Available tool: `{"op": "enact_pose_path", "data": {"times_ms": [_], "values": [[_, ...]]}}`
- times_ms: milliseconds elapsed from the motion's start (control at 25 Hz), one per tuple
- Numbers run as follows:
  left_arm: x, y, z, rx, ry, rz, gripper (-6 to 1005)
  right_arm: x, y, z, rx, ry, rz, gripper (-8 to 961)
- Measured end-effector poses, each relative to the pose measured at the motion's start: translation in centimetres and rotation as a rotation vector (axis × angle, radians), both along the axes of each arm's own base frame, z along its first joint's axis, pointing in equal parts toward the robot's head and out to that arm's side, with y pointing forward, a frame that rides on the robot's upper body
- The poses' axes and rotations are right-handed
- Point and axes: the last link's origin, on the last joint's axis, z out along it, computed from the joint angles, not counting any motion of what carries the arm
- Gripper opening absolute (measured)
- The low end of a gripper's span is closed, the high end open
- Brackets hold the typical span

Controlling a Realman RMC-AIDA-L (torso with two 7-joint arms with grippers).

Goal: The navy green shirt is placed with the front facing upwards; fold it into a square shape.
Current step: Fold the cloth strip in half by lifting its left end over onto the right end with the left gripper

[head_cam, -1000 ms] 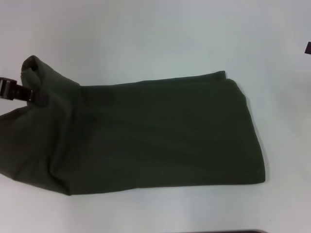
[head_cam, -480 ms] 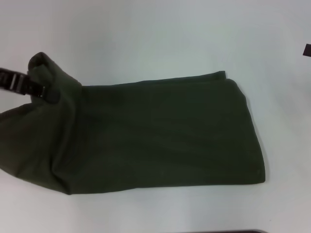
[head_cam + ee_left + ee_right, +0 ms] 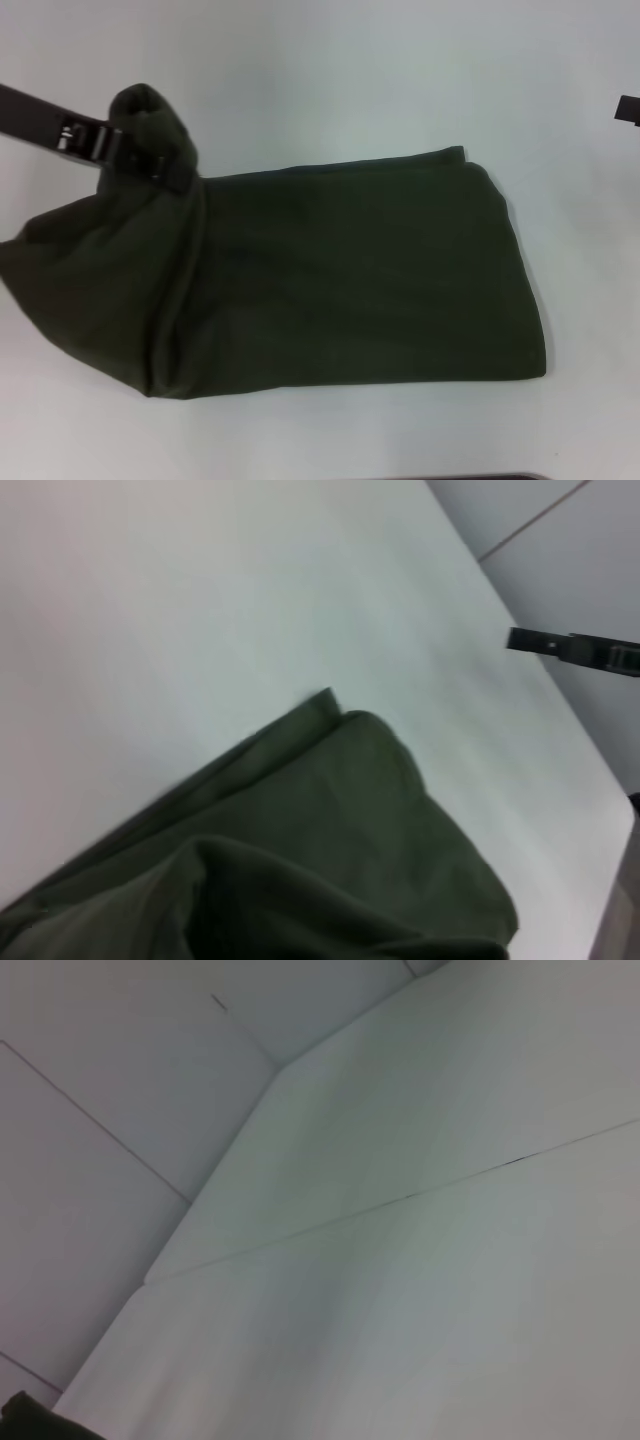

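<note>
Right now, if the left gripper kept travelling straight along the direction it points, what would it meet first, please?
The left gripper, shut on a raised bunch of the navy green shirt, points toward the robot's right. The shirt's flat folded part lies that way; depth is unclear, so whether it would meet the cloth or clear it is uncertain.

My left arm reaches in from the left edge of the head view, its gripper (image 3: 150,160) raised off the surface and clamped on a bunched fold of the navy green shirt (image 3: 350,270) — I see cloth pinched up over the fingers. My right gripper (image 3: 628,108) sits parked at the far right edge — only a dark sliver shows.
</note>
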Motion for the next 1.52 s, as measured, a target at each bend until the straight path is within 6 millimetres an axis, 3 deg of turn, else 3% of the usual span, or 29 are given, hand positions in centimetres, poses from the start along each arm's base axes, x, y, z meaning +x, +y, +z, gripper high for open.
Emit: {"op": "enact_pose_path", "data": {"times_ms": [640,1520], "values": [[4.2,0.5,-3.1,-0.031,-0.096,-0.085,14,-0.8,0.5,-0.5,-0.033,-0.012,0.038,896],[6.2,0.9,-6.5,-0.022,-0.174,-0.12,16,-1.0,0.7,-0.4,-0.038,-0.009,0.043,895]]}}
